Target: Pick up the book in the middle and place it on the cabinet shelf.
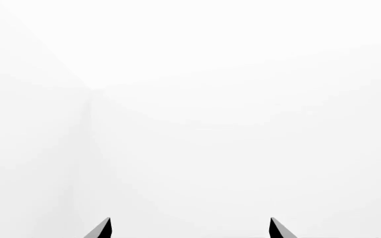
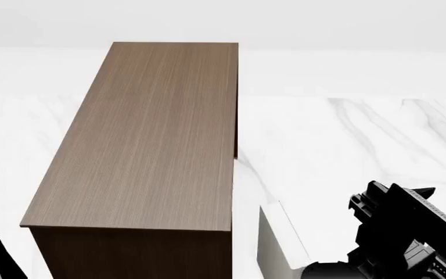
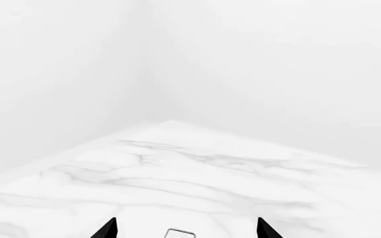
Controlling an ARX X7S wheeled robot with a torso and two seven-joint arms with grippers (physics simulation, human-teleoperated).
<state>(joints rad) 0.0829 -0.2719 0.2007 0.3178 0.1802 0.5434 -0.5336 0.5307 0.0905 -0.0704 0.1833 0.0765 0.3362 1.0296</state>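
Cabinet shelf [image 2: 149, 139] left of centre, flat top bare. Marble table [image 2: 362, 151] under it. Pale book-like edge [image 2: 281, 244] beside right arm [image 2: 401, 232]; identity unclear.

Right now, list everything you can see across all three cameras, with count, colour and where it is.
Cabinet shelf: one, dark brown wood grain, head view's left-centre, flat top bare.
Marble surface: one, white with grey veins, under and beside the cabinet.
Off-white object: one, low in the head view, right of the cabinet, cut off by the frame; cannot tell what it is.
Small pale object: one, at the right wrist view's edge, between the fingertips; unidentifiable.
Left gripper: black fingertips apart, facing blank white.
Right gripper: black fingertips apart, over marble.
Right arm: black.
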